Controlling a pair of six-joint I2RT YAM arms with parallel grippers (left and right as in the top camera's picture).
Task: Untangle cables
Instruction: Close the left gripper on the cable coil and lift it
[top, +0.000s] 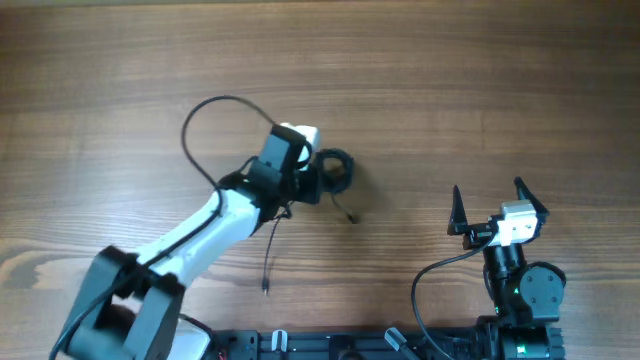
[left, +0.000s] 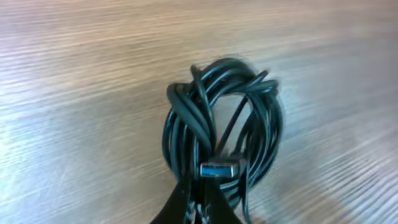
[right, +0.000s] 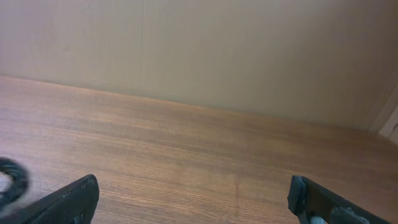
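The cables (top: 337, 170) are a small coil of thin black wire held up above the wooden table, with a loose end trailing toward the front (top: 350, 214). In the left wrist view the coil (left: 224, 118) fills the middle, with a blue-tipped USB plug (left: 217, 169) at its near side. My left gripper (top: 318, 182) is at the coil's left edge; its fingers (left: 200, 198) are pressed together on the coil's near strands just below the plug. My right gripper (top: 490, 208) is open and empty, well to the right of the coil, fingers spread wide (right: 196, 202). The coil's edge shows at the far left of the right wrist view (right: 9, 180).
Another thin black wire (top: 268, 258) hangs from under the left arm toward the front edge, ending in a small plug. The left arm's own thicker cable (top: 205, 115) loops out to the back left. A beige wall (right: 199, 50) stands behind the table.
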